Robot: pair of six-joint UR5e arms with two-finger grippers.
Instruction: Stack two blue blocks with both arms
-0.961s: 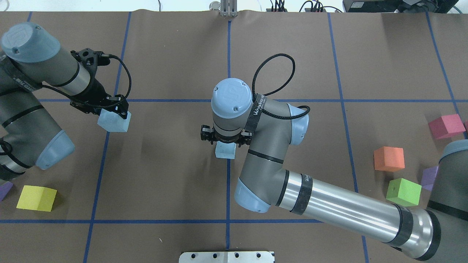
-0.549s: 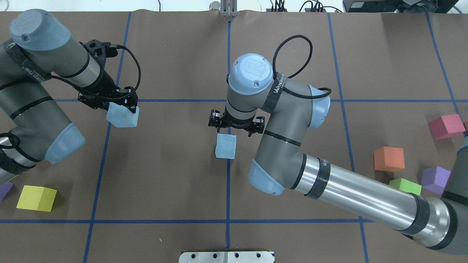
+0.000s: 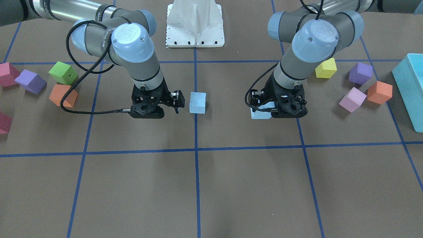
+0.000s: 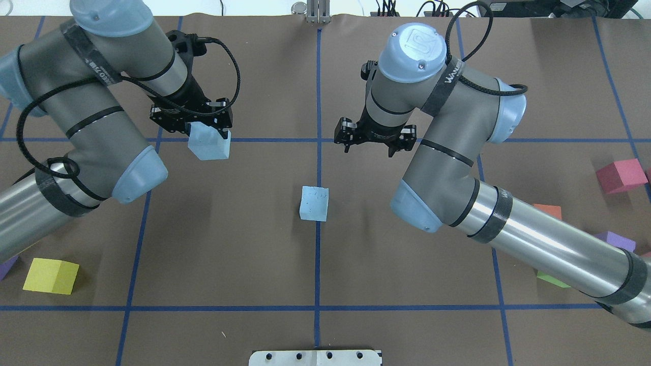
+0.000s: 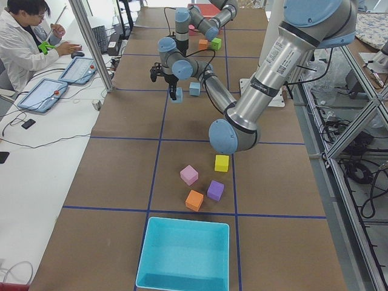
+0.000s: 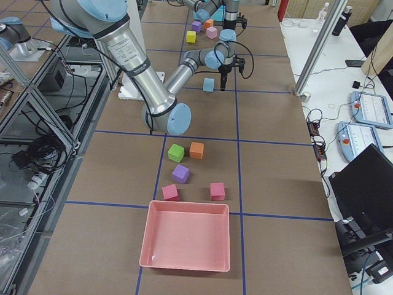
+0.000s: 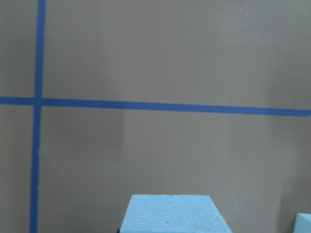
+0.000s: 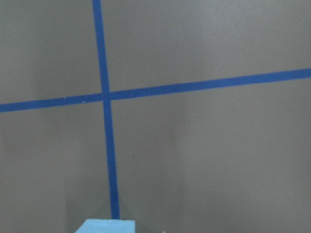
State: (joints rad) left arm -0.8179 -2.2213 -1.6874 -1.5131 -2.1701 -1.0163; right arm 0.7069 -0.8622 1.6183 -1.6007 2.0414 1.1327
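One blue block rests on the table's centre line, free of both grippers; it also shows in the front view and at the bottom edge of the right wrist view. My left gripper is shut on the second blue block, held above the table to the left of the resting one. That held block shows in the front view and the left wrist view. My right gripper is open and empty, raised beyond and to the right of the resting block.
A yellow cube lies at the near left. A red cube and purple cube lie at the right, with others partly under my right arm. A turquoise box and a pink tray stand at the table's ends.
My right gripper has left the blue block on the centre line and moved away, up and to the right. My left arm has carried its block rightward and farther out.
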